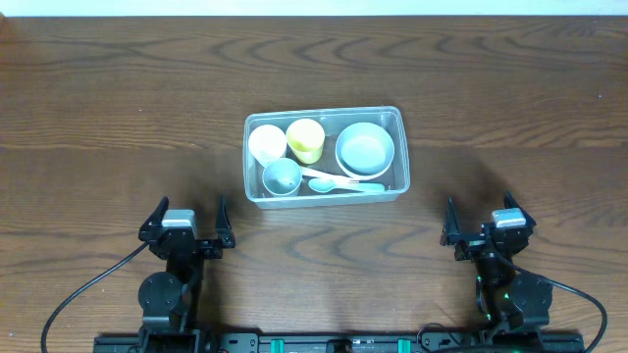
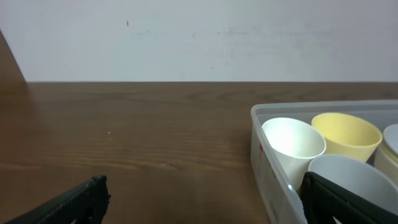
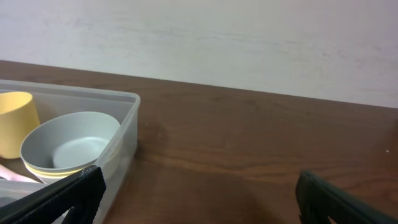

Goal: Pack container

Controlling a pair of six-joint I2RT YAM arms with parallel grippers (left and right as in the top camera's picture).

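The clear plastic container (image 1: 397, 116) sits at the middle of the table. Inside are a white cup (image 1: 266, 143), a yellow cup (image 1: 305, 139), a grey-blue small bowl (image 1: 283, 177), stacked grey bowls (image 1: 365, 149) and a pink and a teal utensil (image 1: 339, 182). My left gripper (image 1: 186, 222) is open and empty, near the front edge, left of the container. My right gripper (image 1: 488, 220) is open and empty, at the front right. The left wrist view shows the container's left end (image 2: 264, 168) with the white cup (image 2: 292, 142) and yellow cup (image 2: 346, 134). The right wrist view shows its right end (image 3: 127, 134) with the grey bowls (image 3: 71, 144).
The wooden table (image 1: 118, 118) stretches all round the container. A white wall (image 2: 199, 37) stands beyond the far edge. Black cables (image 1: 78, 294) run from both grippers at the front edge.
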